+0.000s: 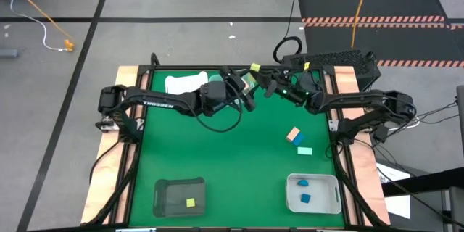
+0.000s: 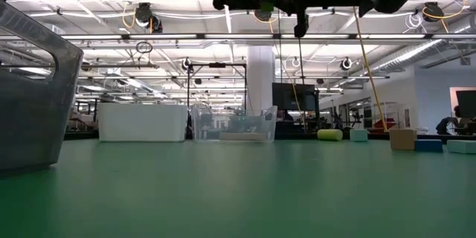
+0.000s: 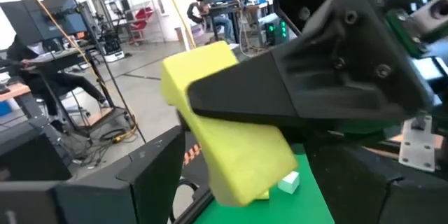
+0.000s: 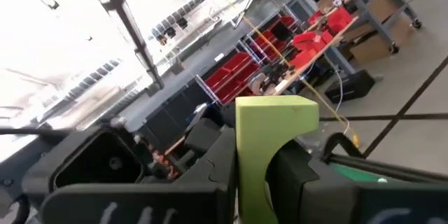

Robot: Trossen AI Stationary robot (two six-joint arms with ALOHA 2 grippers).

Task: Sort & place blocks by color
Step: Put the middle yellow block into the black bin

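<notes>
1. I saw both pincers raised above the far middle of the desk (image 1: pixel 239 152), meeting tip to tip over one yellow-green block (image 1: pixel 250 80). The right pincer held the piece and the left was open around it, so I judged this a mid-air handover

2. In the left wrist view a dark finger (image 3: pixel 294 84) lay clamped across the block, and in the right wrist view the block stood squeezed between the right pincer's fingers (image 4: pixel 203 175). I took only the right as closed on it. If the left closed and pulled away before the right let go, the block could be wrenched askew or flung off

3. If the right released before the left closed, I reckoned it would drop from well above the desk, bounce and perhaps roll off the far edge just beyond the pincers

4. The block sat tilted between the left pincer's open fingers. A shallow hold there could let it swivel when the load passed to one side

5. The dark bin (image 1: pixel 180 194), which already held a yellow-green cube (image 1: pixel 191 203), lay well away from the pincers on the near side. I feared a weak grip would slip on that long carry

6. The tan block (image 1: pixel 293 135) and the mint block (image 1: pixel 304 150) lay loose below and toward the right arm's side; the white bin (image 1: pixel 313 193) held two blue blocks (image 1: pixel 304 189). A low sweep could knock these
</notes>
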